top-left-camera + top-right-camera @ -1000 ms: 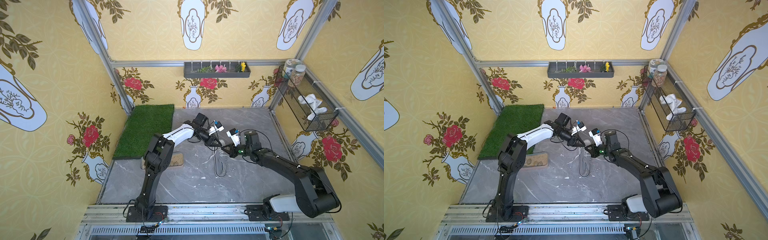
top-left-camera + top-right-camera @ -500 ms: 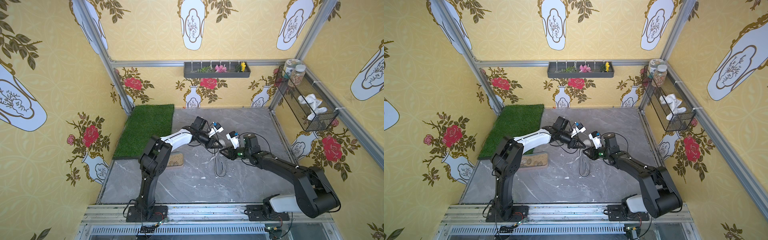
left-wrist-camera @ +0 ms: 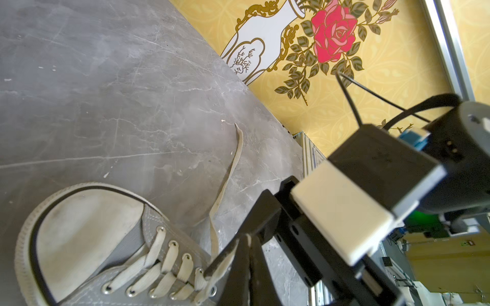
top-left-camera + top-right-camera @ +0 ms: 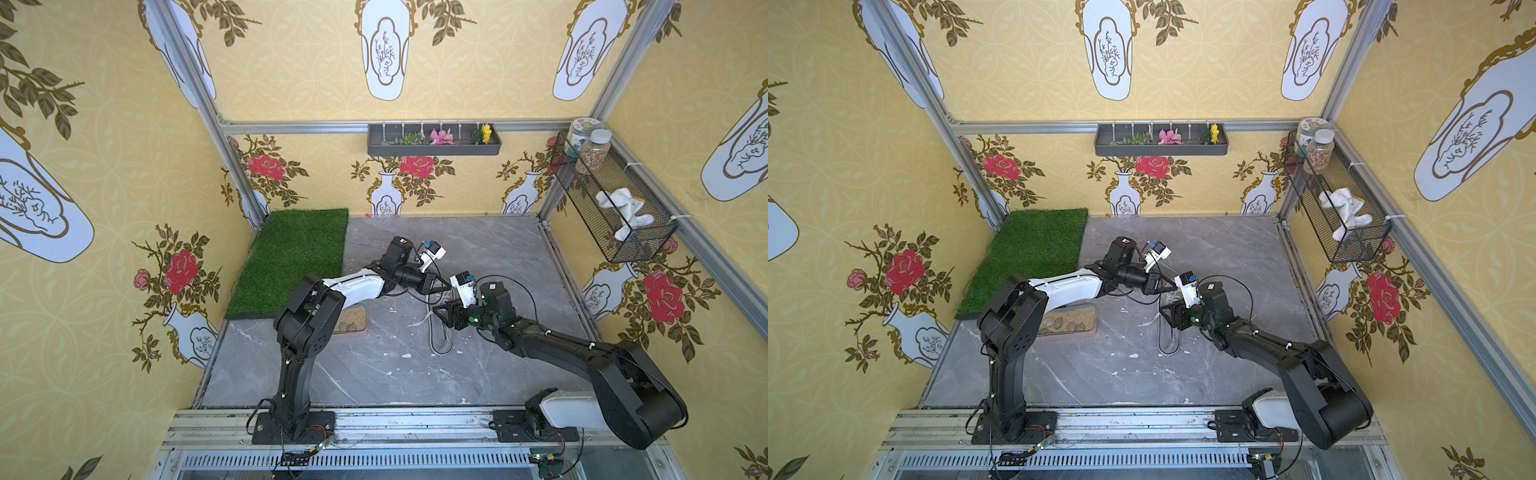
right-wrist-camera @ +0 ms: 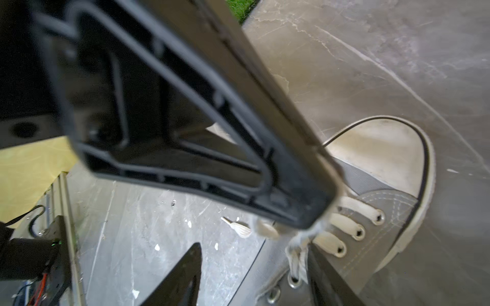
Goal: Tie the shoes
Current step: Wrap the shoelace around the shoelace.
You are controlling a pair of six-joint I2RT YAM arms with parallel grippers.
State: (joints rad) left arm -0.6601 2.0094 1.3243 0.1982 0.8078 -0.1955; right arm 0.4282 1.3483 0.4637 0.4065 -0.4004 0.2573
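At the left gripper [image 3: 238,254], jaws pressed flat together on the pale lace [image 3: 230,174], just above the top eyelets of the grey sneaker [image 3: 87,227] at the lower left of the left wrist view. At the right gripper [image 5: 253,246], fingers [image 5: 185,270] spread well apart along the bottom edge of the right wrist view. Nothing pinched there, only a strand of lace just beside one finger.

Changed within the last second: right gripper from closed to spread, and drawn back from the meeting point toward the lower part of both top views. Left gripper tightened to fully shut. Probably a handover of the lace from right to left, leaving one strand secured and the right side free to go for the other. No knot or bow visible yet, so most of the tying likely still ahead. Loose end of the lace trailing over the grey floor toward the upper right of the left wrist view.

Sneaker at the centre of both top views, largely hidden under the two grippers, with one end showing just below them.

Outward to the containers:
- **Tan tray [image 4: 1093,320]**, left of centre beside the left arm, with pebbles [image 4: 1059,322] in it.
- **Grey trough [image 4: 432,150]**, on the back wall at upper centre, with artificial flowers [image 4: 440,136] in it.
- **Wire basket [image 4: 636,245]**, on the wall at upper right, with two jars [image 4: 592,151] and a white cloth [image 4: 623,212] in it.
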